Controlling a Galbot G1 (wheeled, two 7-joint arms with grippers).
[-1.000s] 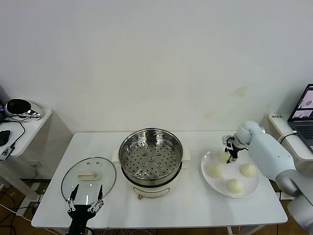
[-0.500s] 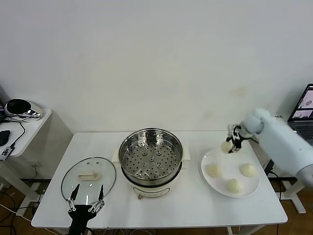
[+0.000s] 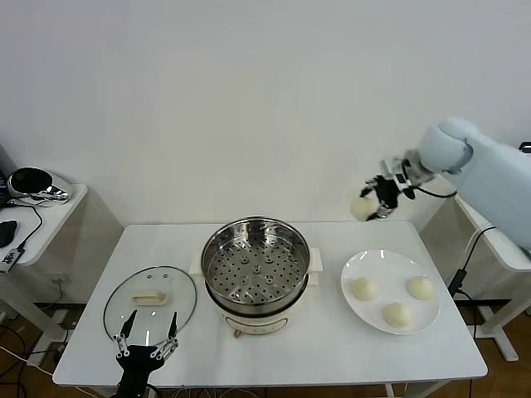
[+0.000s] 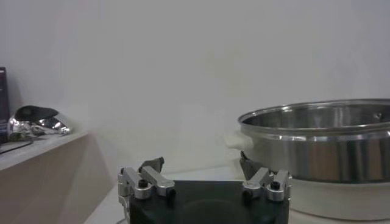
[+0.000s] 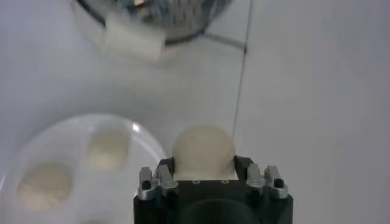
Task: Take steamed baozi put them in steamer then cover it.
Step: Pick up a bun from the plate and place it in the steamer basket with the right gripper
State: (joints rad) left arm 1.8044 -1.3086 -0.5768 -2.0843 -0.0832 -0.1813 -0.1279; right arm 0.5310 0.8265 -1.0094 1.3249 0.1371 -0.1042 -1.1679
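Observation:
My right gripper [image 3: 371, 204] is shut on one cream-white baozi [image 3: 362, 206] and holds it high in the air, above the plate's far edge and to the right of the steamer [image 3: 206, 253]. The right wrist view shows that baozi [image 5: 203, 149] pinched between the two fingers of the right gripper [image 5: 204, 163]. Three more baozi [image 3: 363, 288] [image 3: 421, 287] [image 3: 397, 314] lie on the white plate [image 3: 390, 264]. The steel steamer stands uncovered at the table's middle, its perforated tray bare. My left gripper [image 3: 147, 344] waits open at the table's front edge, just before the glass lid [image 3: 150, 300].
A low side table on the left carries a dark rounded device [image 3: 33, 182] and cables. A white stand [image 3: 489, 240] is by the table's right end. In the left wrist view the steamer [image 4: 317, 143] sits beside my left gripper [image 4: 201, 167].
My right gripper has lifted one baozi off the plate and carried it upward and a little toward the steamer. Three baozi stay on the plate. The left arm has not moved.

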